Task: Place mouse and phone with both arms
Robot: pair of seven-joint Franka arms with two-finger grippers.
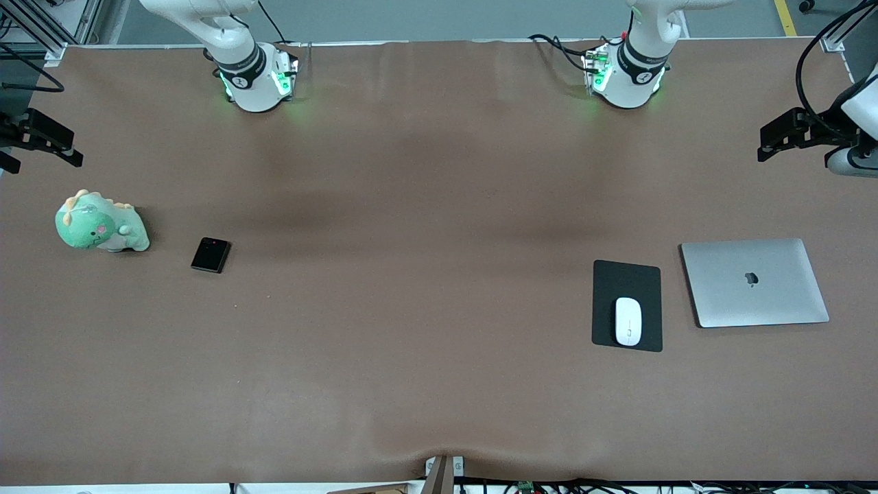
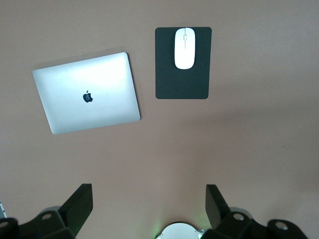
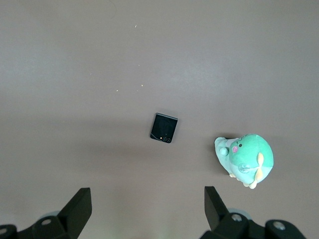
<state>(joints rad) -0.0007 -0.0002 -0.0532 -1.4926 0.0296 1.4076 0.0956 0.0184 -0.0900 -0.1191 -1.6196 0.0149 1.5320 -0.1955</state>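
The white mouse [image 1: 628, 321] lies on a matte black pad [image 1: 627, 278] toward the left arm's end of the table; it also shows in the left wrist view [image 2: 185, 48]. The small black phone [image 1: 210, 254] lies flat on the table toward the right arm's end, and shows in the right wrist view [image 3: 164, 127]. My left gripper [image 2: 148, 191] is open and empty, high over the table near its own base. My right gripper [image 3: 145, 191] is open and empty, high over the table near its base. Both grippers show in the front view.
A closed silver laptop [image 1: 754, 282] lies beside the pad, closer to the table's end. A green plush dinosaur [image 1: 101, 223] sits beside the phone, closer to the other end. My black grippers hang at both table ends.
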